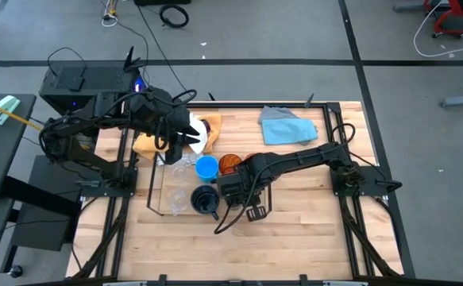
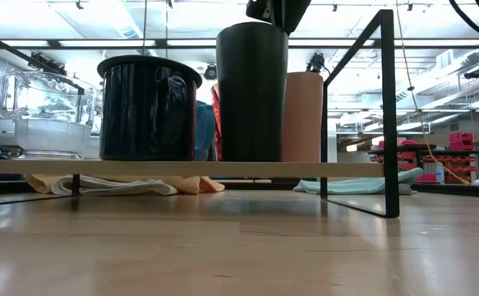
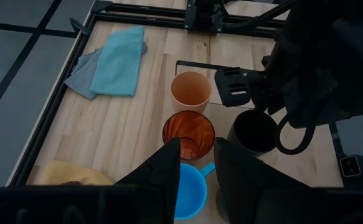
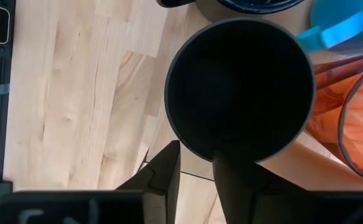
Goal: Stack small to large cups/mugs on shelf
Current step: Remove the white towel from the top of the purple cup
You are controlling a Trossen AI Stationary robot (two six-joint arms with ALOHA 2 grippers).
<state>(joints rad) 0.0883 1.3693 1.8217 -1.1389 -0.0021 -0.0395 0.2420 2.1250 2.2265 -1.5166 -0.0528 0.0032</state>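
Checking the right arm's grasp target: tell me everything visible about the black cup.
The black cup is a tall, plain, matte dark tumbler with no handle, standing upright and mouth-up on the shelf, empty as far as its dark inside shows. The right gripper has its fingers straddling the rim. The amber-orange tumbler and the navy mug stand beside it.

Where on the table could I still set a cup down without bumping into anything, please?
The bare wood along the table's near edge, in front of the shelf and the right gripper, is free, as is the patch between the blue cloth and the right arm. It is crowded around the light-blue mug, the amber tumbler and the left gripper.
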